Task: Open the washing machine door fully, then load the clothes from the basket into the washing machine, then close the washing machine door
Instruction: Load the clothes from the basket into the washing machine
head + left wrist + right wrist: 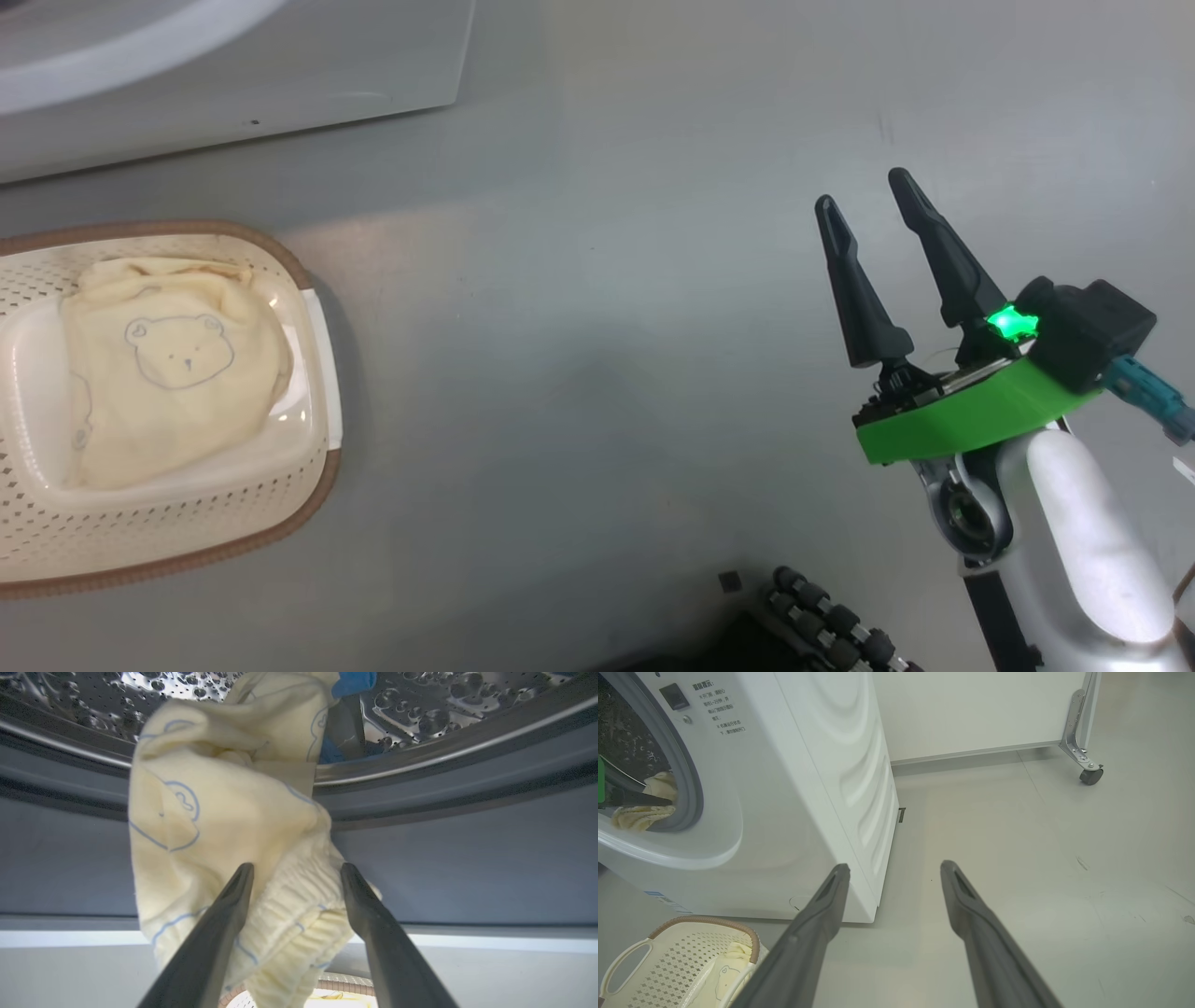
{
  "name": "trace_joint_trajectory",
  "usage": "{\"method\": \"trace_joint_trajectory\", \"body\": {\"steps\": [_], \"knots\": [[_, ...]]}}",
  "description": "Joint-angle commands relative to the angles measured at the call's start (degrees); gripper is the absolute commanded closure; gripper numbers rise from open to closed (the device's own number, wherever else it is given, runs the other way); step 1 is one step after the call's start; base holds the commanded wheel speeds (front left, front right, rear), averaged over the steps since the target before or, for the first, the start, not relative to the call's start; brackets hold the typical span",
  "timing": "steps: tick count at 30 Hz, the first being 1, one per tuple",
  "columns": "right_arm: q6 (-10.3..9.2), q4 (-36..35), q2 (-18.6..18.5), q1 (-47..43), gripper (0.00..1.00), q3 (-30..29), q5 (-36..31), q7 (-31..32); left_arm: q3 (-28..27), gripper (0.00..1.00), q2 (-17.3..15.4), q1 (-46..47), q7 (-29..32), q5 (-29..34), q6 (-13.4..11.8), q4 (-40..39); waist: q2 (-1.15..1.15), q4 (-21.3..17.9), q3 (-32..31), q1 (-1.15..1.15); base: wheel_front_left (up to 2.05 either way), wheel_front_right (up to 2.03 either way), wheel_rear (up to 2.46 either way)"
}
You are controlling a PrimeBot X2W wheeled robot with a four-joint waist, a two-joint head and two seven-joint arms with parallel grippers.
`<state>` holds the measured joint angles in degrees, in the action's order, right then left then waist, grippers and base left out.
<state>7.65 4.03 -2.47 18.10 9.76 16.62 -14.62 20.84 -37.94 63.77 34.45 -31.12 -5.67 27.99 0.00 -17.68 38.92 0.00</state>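
Note:
My left gripper (296, 865) reaches into the mouth of the washing machine (784, 788). Its jaws stand open, with a cream garment (210, 812) lying loose between them. That garment drapes over the grey gasket (467, 779) into the steel drum (420, 709), and a blue patch (352, 681) shows at its far end. Another of the clothes (168, 373), with a bear outline print, lies in the cream basket (187, 523) on the floor before the machine. My right gripper (861, 187) hangs open and empty over bare floor to the right of the basket. The washing machine door is out of view.
A white panel on a castor wheel (1090, 774) stands behind and to the right of the machine. My own base with black rollers (822, 616) sits at the bottom of the head view. Grey floor stretches between the basket and my right arm.

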Motion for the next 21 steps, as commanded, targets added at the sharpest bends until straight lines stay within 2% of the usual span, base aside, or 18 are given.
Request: {"method": "trace_joint_trajectory", "body": {"steps": [1,2,3,5,6,10,21], "knots": [[-0.16,-1.80,-0.41,0.26,0.00,1.01,0.50,-0.37,-1.65,0.00,-3.53,1.99,2.81,-0.85,-0.58,-0.61,0.00,-0.09,0.21,0.00,0.00,0.00,0.00],[-0.16,-1.81,-0.41,0.31,0.00,1.02,0.59,-0.37,-1.63,0.00,-3.38,2.24,4.44,-1.38,-0.77,-0.43,0.00,-0.12,0.27,0.00,0.00,0.00,0.00],[-0.16,-1.81,-0.41,0.35,0.00,1.05,0.69,-0.37,-1.65,0.32,-3.29,2.49,5.75,-1.83,-0.94,-0.40,0.00,-0.12,0.35,0.00,0.00,0.00,0.00],[-0.16,-1.79,-0.41,0.48,0.00,1.15,0.88,-0.37,-1.60,0.88,-3.35,2.95,7.24,-2.02,-1.48,-0.88,0.00,-0.15,0.46,0.00,0.00,0.00,0.00],[-0.16,-1.80,-0.41,0.54,0.00,1.21,0.96,-0.37,-1.64,1.00,-3.38,3.08,7.76,-2.10,-1.83,-1.15,0.00,-0.15,0.50,0.00,0.00,0.00,0.00],[-0.16,-1.85,-0.41,0.81,0.00,1.58,1.30,-0.37,-2.05,1.00,-4.19,4.04,7.67,-1.82,-2.50,-2.59,0.00,-0.32,0.78,0.00,0.00,0.00,0.00],[-0.16,-2.82,-0.41,1.87,0.00,2.86,2.58,-0.38,-3.70,1.00,-7.41,8.53,-4.91,2.16,-1.75,-4.02,0.00,-2.42,3.37,0.00,0.00,0.00,0.00]]}}
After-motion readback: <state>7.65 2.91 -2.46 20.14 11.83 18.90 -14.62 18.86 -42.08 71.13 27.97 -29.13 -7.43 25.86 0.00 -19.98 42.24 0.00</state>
